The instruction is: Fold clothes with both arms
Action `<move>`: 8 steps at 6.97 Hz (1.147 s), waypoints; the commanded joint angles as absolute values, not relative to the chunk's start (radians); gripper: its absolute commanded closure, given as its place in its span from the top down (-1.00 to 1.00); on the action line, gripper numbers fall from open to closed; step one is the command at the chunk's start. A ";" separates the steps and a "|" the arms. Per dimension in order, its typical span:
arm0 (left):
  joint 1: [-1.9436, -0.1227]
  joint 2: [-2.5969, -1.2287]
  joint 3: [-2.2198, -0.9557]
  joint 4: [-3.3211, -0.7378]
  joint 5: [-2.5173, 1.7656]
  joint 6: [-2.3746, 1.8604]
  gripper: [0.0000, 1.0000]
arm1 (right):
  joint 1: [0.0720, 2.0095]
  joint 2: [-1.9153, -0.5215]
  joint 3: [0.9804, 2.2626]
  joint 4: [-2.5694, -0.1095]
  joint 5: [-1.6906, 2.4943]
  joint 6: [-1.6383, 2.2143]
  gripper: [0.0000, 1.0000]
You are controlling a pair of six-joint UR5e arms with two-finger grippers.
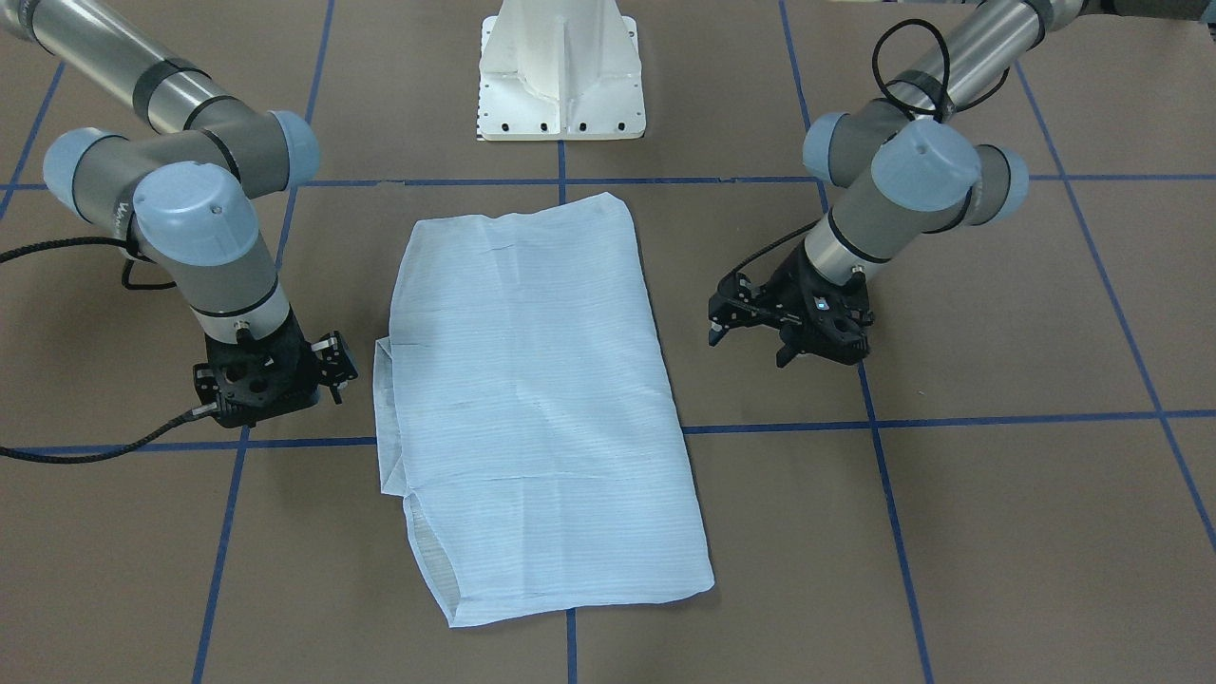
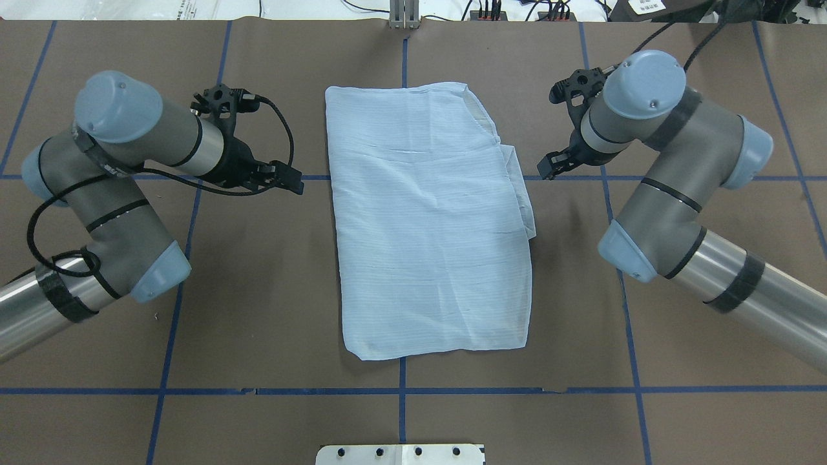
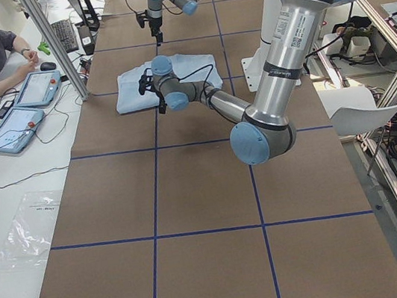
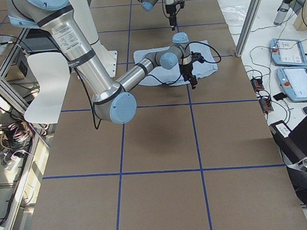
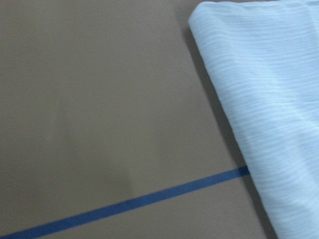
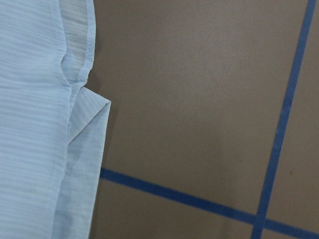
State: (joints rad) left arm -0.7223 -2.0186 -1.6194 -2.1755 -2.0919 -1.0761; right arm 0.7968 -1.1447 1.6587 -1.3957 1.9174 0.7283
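On the left, the left arm [image 2: 129, 213] comes in low over the brown worktop [image 2: 258, 290] and bends towards the middle. Its left gripper [image 2: 287, 179] hangs just beside the shirt's left edge, above a blue tape line [image 2: 258, 391]-style grid mark, and is apart from the cloth. Its fingers are spread wide; nothing is pinched in them. Its wrist camera looks down on bare worktop, a blue line, and the rounded folded edge of the shirt at the right of the frame.

In the middle lies the shirt [image 2: 426, 226], light blue with fine stripes, folded into a long rectangle and flat on the worktop between the two grippers. It crosses the tape grid's centre line. Its left edge is smooth. On its right edge a small flap [image 2: 520, 194] sticks out from under the top layer, and at the far right corner an inner layer shows.

On the right, the right gripper [image 2: 550, 169] hovers near that flap and is clear of the cloth. It too is wide open and holds nothing. The right arm [image 2: 659, 213] reaches back to the right edge. The right wrist camera shows the flap's pointed corner beside the crossing tape lines.
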 commanded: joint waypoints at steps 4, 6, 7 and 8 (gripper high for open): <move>-0.335 -1.973 -1.875 -1.924 -1.815 -1.489 1.00 | 0.651 -1.448 1.908 -1.005 1.919 1.470 1.00; -0.270 -1.980 -1.864 -1.925 -1.796 -1.587 1.00 | 0.548 -1.447 1.911 -1.006 1.780 1.549 1.00; -0.268 -1.983 -1.862 -1.925 -1.792 -1.601 1.00 | 0.540 -1.447 1.911 -1.006 1.770 1.551 1.00; -0.268 -1.988 -1.859 -1.927 -1.757 -1.627 0.86 | 0.538 -1.447 1.911 -1.006 1.770 1.551 1.00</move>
State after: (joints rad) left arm -0.2739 -1.9831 -1.8626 -1.9258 -1.7861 -1.5961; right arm 0.5500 -1.4461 1.9107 -1.0071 1.7840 1.5437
